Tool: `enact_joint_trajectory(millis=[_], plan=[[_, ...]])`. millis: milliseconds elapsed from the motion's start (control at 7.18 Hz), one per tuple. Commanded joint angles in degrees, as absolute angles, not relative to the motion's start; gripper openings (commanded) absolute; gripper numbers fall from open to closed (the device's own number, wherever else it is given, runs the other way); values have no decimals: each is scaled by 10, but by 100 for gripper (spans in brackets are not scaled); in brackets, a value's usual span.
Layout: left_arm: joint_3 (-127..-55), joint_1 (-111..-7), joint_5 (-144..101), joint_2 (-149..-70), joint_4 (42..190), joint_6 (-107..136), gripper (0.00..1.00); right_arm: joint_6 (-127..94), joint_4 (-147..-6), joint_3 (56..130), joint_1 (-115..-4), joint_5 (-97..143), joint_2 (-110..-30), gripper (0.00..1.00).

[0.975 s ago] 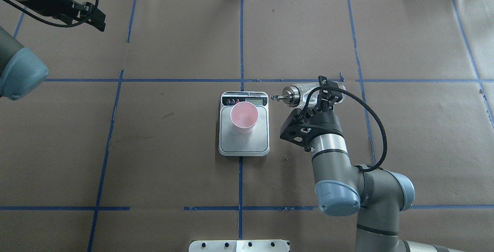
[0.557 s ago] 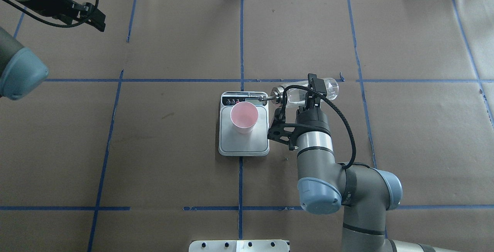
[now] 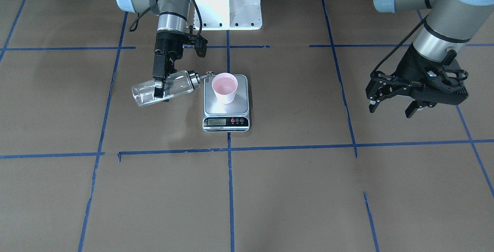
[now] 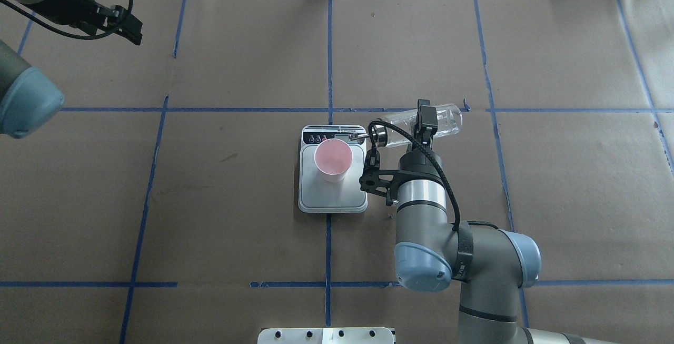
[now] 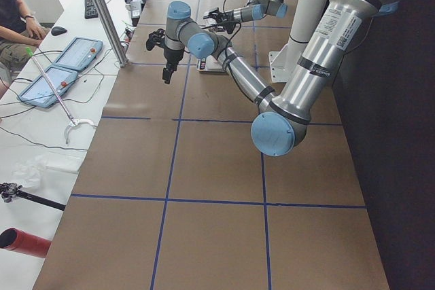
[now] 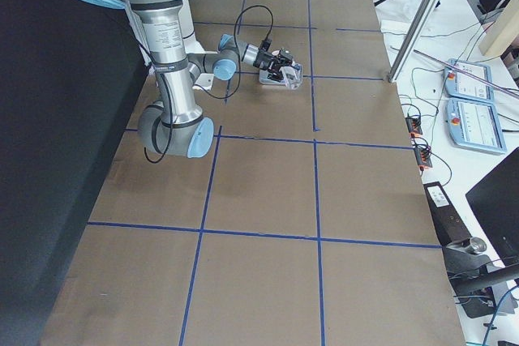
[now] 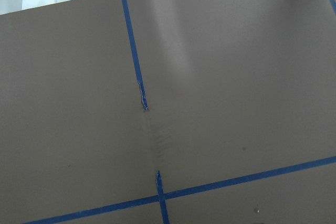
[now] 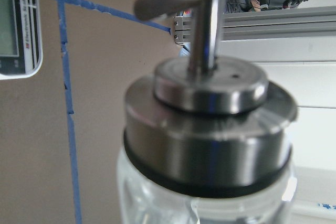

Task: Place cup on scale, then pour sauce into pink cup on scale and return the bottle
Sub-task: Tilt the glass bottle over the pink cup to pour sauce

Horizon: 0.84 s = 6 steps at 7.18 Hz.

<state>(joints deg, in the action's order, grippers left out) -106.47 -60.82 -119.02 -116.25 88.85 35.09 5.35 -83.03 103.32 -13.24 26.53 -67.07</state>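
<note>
Item count: one cup (image 4: 333,159), one scale (image 4: 332,195), one bottle (image 4: 446,118), two grippers.

The cup stands upright on the scale platform, mouth up. The scale rests at the centre of the tabletop (image 4: 231,212).

The right gripper (image 3: 158,89) is closed across the middle of the glass body and holds the bottle clear of the tabletop. The long axis lies near horizontal. The spout points toward the robot's left, its tip just beside the cup rim.

The left gripper (image 3: 390,109) hangs well apart, fingers spread, holding nothing.
</note>
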Motion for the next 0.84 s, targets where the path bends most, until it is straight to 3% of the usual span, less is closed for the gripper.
enact_joint_trajectory(millis=[0, 696], plan=[[-1065, -608, -1192, -1162, 889, 352, 88, 114, -835, 1024, -132, 239, -666, 0], [-1069, -608, -1192, -1160, 889, 352, 89, 181, -893, 1020, -133, 216, -639, 0]])
